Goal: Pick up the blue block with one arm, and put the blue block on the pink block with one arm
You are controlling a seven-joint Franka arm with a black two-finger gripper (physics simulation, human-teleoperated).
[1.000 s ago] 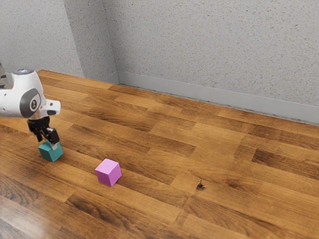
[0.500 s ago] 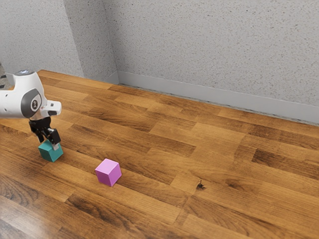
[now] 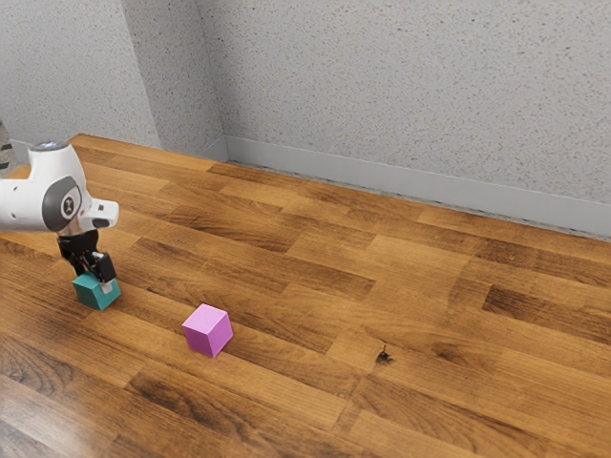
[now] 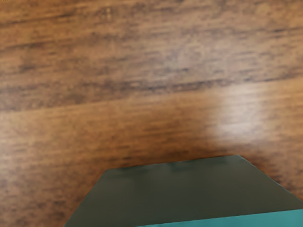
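The blue block (image 3: 95, 292), a teal-blue cube, rests on the wooden floor at the exterior view's left. My gripper (image 3: 96, 277) has come straight down onto it and stands open, with its fingers reaching down past the block's top on either side. In the wrist view the blue block (image 4: 189, 198) looms large and dark directly under my hand. The pink block (image 3: 207, 330) sits on the floor to the exterior view's right of the blue block, about two block widths away and a little nearer the camera.
A small dark speck (image 3: 383, 356) lies on the floor farther to the exterior view's right. Grey walls with a baseboard (image 3: 410, 186) bound the floor at the back. Bare wood planks surround both blocks.
My hand has sunk lower over the blue block, bringing the fingers down around its top. Neither block has moved.
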